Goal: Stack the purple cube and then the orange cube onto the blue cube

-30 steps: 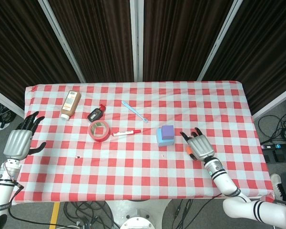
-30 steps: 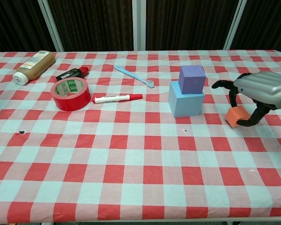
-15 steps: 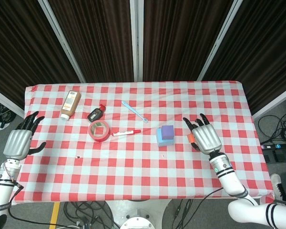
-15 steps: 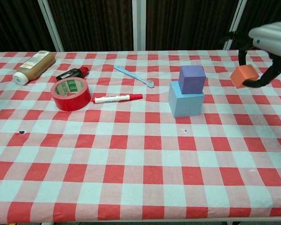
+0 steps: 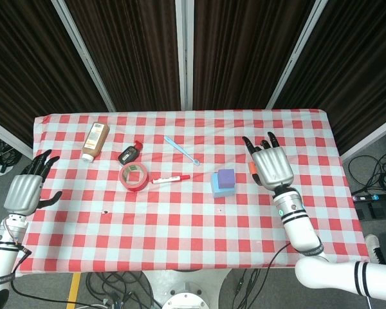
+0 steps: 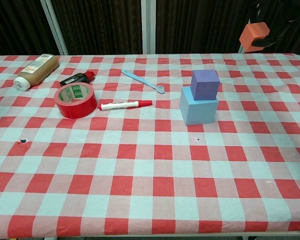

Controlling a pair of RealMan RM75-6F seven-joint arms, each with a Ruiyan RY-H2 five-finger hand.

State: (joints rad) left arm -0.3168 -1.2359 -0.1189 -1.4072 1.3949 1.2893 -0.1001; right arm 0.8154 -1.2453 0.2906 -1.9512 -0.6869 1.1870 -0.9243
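Note:
The purple cube (image 5: 226, 177) (image 6: 205, 84) sits on top of the blue cube (image 5: 217, 187) (image 6: 197, 108) right of the table's middle. My right hand (image 5: 271, 167) is raised to the right of that stack and holds the orange cube (image 6: 254, 36), of which only a sliver (image 5: 251, 168) peeks out from under the hand in the head view. In the chest view just the dark fingertips (image 6: 275, 39) show at the top edge beside the cube. My left hand (image 5: 27, 190) hangs off the table's left edge with its fingers spread and nothing in it.
On the left half of the checkered table (image 5: 180, 225) lie a brown bottle (image 5: 95, 141), a small black bottle (image 5: 130, 153), a red tape roll (image 5: 134, 177), a red-capped marker (image 5: 170, 179) and a light blue toothbrush (image 5: 181, 149).
My right hand has lifted the orange cube off the table, from low beside the stack to about the height of its top, and drawn slightly toward the back.

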